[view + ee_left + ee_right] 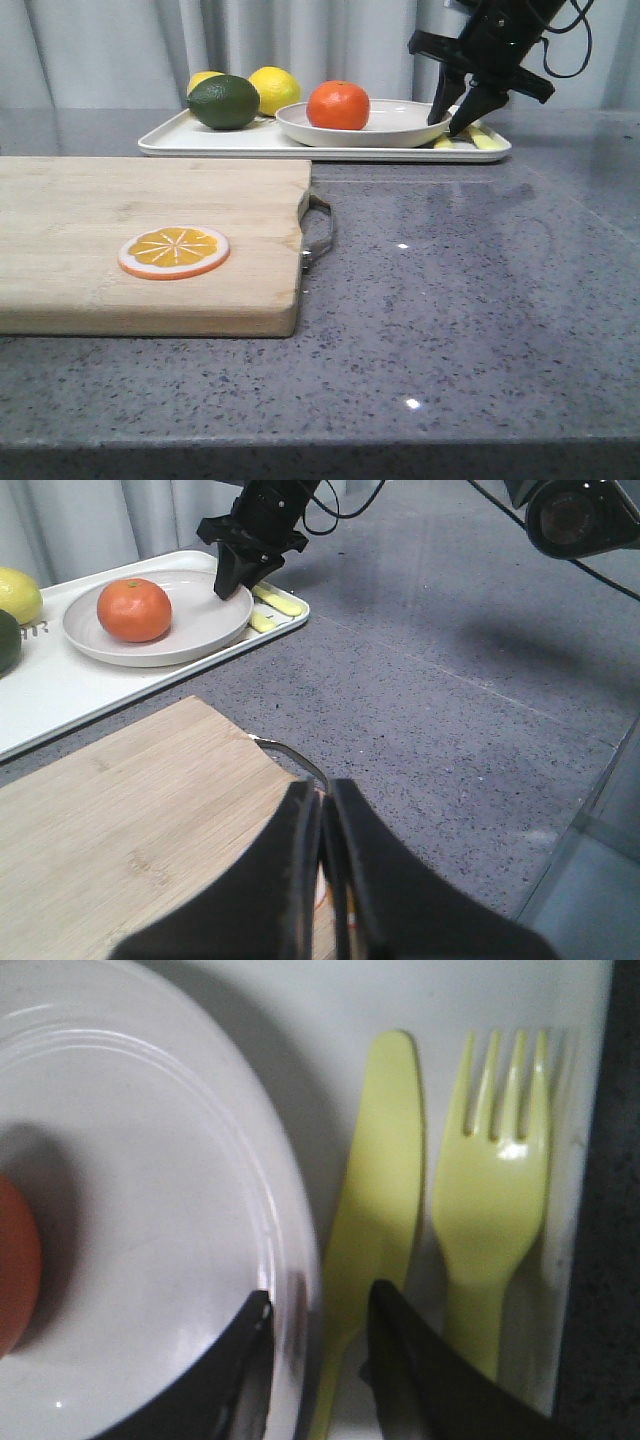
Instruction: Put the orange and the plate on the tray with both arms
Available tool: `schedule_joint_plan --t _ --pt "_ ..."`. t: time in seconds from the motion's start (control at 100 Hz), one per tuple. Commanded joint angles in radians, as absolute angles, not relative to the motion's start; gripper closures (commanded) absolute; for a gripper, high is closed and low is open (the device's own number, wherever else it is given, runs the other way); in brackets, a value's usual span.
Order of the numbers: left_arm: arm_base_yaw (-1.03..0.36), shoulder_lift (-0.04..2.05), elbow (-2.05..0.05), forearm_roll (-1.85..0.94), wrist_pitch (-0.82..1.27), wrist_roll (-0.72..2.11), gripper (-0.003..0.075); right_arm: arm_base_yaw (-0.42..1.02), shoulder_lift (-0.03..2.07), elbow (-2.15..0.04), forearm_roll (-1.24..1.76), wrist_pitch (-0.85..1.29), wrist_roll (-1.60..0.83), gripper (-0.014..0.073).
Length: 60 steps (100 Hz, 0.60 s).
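Note:
The orange [338,105] [134,610] sits in the off-white plate [400,118] [195,620], which rests on the white tray [230,140] [60,690] at the back of the table. My right gripper [446,125] [232,588] [318,1300] is open at the plate's right edge. One finger is over the plate's inside and the other outside, so the rim [290,1260] lies between them with a gap. A sliver of the orange [15,1260] shows in the right wrist view. My left gripper [322,788] is shut and empty, above the wooden board's handle end, out of the front view.
A green avocado [223,102] and two lemons [273,88] lie on the tray's left part. A yellow knife [385,1160] and fork [495,1180] lie on the tray beside the plate. A wooden cutting board [150,230] with a metal handle [318,230] carries an orange slice disc [174,251].

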<state>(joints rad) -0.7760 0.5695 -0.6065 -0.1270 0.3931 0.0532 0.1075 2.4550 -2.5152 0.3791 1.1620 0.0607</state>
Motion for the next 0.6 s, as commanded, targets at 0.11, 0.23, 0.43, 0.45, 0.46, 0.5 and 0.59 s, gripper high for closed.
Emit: schedule_joint_plan --t 0.11,0.23,0.43,0.45,0.46,0.5,0.59 --pt "-0.774 0.571 -0.633 -0.141 0.311 0.054 0.074 0.102 2.307 -2.549 0.338 1.107 0.044 0.0314" --pt "-0.774 0.571 -0.633 -0.141 0.311 0.054 0.074 0.102 2.256 -2.549 0.303 1.136 0.044 0.0314" --pt "-0.774 0.571 -0.633 -0.141 0.311 0.054 0.074 0.102 2.182 -2.549 0.302 1.207 0.0 0.0336" --pt "-0.774 0.571 -0.633 -0.141 0.311 0.054 0.074 0.102 2.175 -2.549 0.302 1.215 0.0 0.0349" --pt "-0.774 0.571 -0.633 -0.141 0.311 0.054 0.074 0.102 2.173 -2.549 0.302 1.218 0.0 0.0354" --pt "-0.774 0.571 -0.633 -0.141 0.311 0.054 0.074 0.103 2.162 -2.549 0.302 1.237 0.0 0.0392" --pt "-0.774 0.571 -0.633 -0.141 0.313 0.054 0.074 0.103 2.143 -2.548 0.302 1.271 0.0 0.0493"
